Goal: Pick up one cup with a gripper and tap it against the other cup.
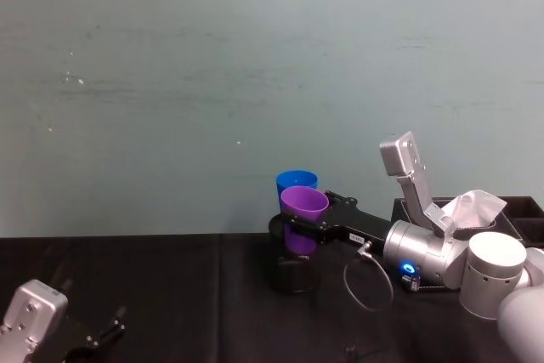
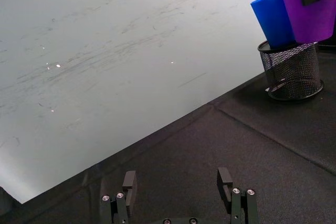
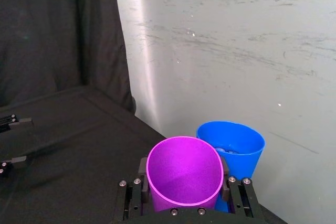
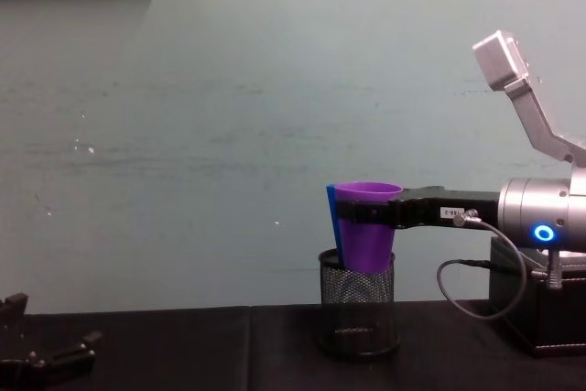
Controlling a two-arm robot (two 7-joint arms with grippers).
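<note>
- My right pincer (image 4: pixel 366 213) is closed across the upper body of the purple cup (image 3: pixel 184 171). One finger sits on each side, and the cup is upright with its rim level.
- The blue cup (image 3: pixel 233 142) is just beyond the pincer's tips, on the far side of the purple cup towards the wall (image 1: pixel 170 82). The two rims are very close, but I cannot tell whether they touch.
- Directly below the pincer is the mesh pen holder (image 4: pixel 359 304) on the bench (image 1: pixel 170 295). In the chest view, only the blue cup's base dips behind its rim. The blue cup appears to stand inside it, leaning slightly.
- I judge the step in hand to be the tap itself. It should be a short, gentle nudge straight ahead, wall to wall, with the grip firm so the purple cup doesn't twist.
- I would keep the height steady, because dropping could snag the purple base on the holder's rim. A hard push could tip the blue cup or the holder.
- My left pincer (image 2: pixel 177 178) is parked low and well off to the side, with its fingers spread and nothing in it.
</note>
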